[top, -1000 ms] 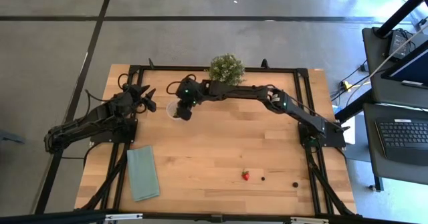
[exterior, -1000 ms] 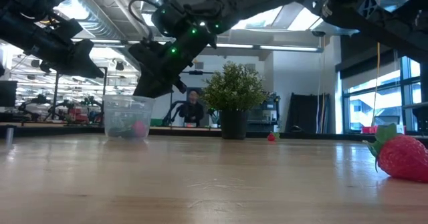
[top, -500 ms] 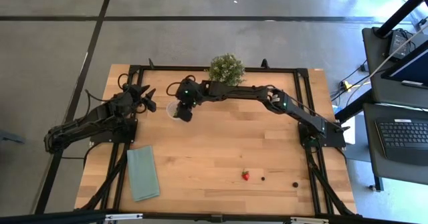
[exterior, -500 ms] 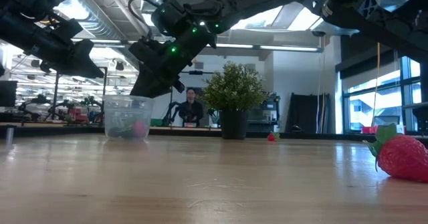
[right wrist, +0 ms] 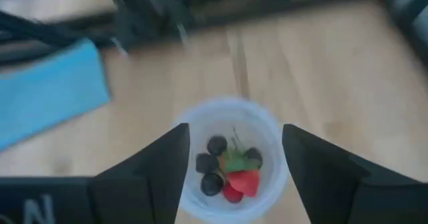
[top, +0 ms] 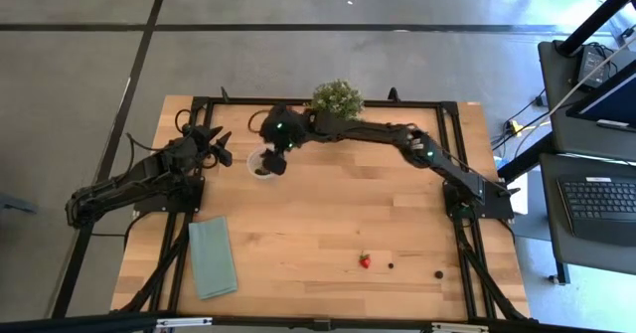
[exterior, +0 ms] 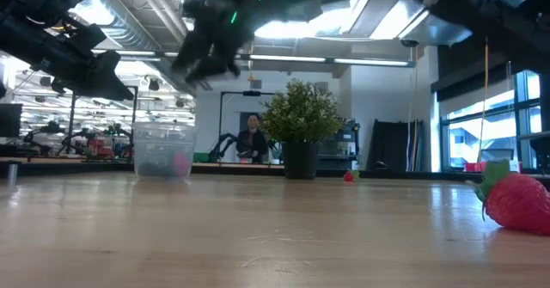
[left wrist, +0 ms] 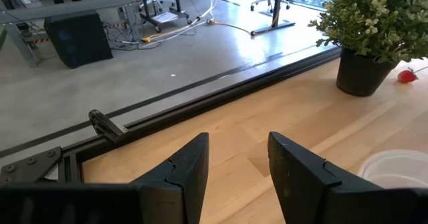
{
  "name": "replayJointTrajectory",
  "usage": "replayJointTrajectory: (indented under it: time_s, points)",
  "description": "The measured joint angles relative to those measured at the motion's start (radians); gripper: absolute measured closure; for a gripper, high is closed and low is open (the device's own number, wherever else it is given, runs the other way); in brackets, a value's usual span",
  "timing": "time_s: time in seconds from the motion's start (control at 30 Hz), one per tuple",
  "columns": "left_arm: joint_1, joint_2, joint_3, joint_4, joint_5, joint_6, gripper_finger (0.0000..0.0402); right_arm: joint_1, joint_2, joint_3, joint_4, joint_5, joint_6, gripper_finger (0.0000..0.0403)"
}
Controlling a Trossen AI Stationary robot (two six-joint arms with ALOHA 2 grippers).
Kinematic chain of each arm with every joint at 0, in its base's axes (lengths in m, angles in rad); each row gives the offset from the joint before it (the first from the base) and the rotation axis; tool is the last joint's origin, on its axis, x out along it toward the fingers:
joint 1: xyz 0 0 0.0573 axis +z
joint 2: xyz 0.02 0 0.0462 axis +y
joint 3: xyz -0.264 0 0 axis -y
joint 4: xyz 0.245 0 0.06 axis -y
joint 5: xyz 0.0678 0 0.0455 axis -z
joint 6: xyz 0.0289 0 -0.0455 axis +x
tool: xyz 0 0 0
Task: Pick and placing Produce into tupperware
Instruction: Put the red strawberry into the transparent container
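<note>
Two dark fingers of the right gripper (right wrist: 231,167) are standing spread wide and holding nothing, hanging above the tupperware (right wrist: 231,158); in the right wrist view the cup's whitish rim is showing between them. Inside the cup, dark berries (right wrist: 215,146) and a red strawberry (right wrist: 242,182) are lying together. From above, the right gripper (top: 275,152) is hovering at the cup's (top: 260,164) edge on the potted plant's (top: 336,100) side. In the low view the cup (exterior: 163,153) is sitting on the wooden table (exterior: 275,236) with the gripper (exterior: 204,58) clear above it.

The left gripper (top: 220,142) is waiting near the table's left edge, just beside the cup, its fingers (left wrist: 187,174) parted with nothing between them.

More produce is lying well apart near the front edge: a strawberry (top: 365,261) and two dark berries (top: 390,265) (top: 438,272). A teal cloth (top: 213,257) is lying at the front left. Bare wood is stretching between the cup and these pieces.
</note>
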Motion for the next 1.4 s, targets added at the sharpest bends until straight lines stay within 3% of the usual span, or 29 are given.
replayJointTrajectory:
  time_s: [0.27,0.6,1.0,1.17,1.4]
  points:
    - [0.0,0.0,0.0,0.0,0.0,0.0,0.0257,-0.035,-0.233,-0.008,-0.16,0.011,-0.069,0.0162]
    - [0.0,0.0,0.0,0.0,0.0,0.0,0.0257,-0.09,-0.429,-0.009,-0.575,0.19,-0.057,0.0162]
    - [0.0,0.0,0.0,0.0,-0.003,0.003,0.0257,-0.121,-0.583,-0.024,-0.709,0.317,-0.003,0.0162]
    - [0.0,0.0,0.0,0.0,-0.004,0.003,0.0257,-0.136,-0.727,-0.225,-0.64,0.342,0.031,0.0162]
    - [0.0,0.0,0.0,0.0,-0.005,0.002,0.0257,-0.146,-1.048,-0.805,-0.214,0.346,0.043,0.0162]
